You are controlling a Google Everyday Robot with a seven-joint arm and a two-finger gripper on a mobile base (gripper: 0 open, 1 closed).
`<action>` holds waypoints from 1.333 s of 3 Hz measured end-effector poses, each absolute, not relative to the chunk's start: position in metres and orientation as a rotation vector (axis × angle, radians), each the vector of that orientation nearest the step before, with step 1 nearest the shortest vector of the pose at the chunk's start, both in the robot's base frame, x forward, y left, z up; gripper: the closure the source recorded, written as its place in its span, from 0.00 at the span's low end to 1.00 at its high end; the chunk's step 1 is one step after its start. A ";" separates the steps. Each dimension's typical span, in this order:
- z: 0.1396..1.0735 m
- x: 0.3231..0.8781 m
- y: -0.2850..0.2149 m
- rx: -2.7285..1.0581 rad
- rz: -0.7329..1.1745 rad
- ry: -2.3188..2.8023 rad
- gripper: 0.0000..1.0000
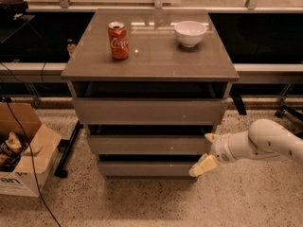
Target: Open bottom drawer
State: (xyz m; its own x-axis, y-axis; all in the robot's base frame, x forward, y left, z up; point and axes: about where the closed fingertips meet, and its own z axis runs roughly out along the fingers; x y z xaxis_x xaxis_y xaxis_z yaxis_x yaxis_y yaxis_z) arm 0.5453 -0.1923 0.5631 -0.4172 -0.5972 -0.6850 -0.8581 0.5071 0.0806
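The bottom drawer (147,169) is the lowest, slimmest grey-brown front of the three-drawer cabinet, with a dark gap above it. My gripper (207,151) is at the cabinet's right front corner, level with the middle drawer (147,144) and the bottom drawer. It is open. One cream fingertip (210,137) is by the middle drawer's right end. The other (201,166) is at the bottom drawer's right end; I cannot tell if it touches. The gripper holds nothing.
A red cola can (118,40) and a white bowl (190,32) stand on the cabinet top (151,60). The tall top drawer (149,111) is below it. An open cardboard box (21,160) and cables lie on the floor at left. A dark bench runs behind.
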 end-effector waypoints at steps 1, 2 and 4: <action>0.557 0.547 -0.191 -1.187 0.544 2.173 0.00; 0.534 0.552 -0.192 -1.189 0.499 2.214 0.00; 0.459 0.571 -0.190 -1.287 0.304 2.321 0.00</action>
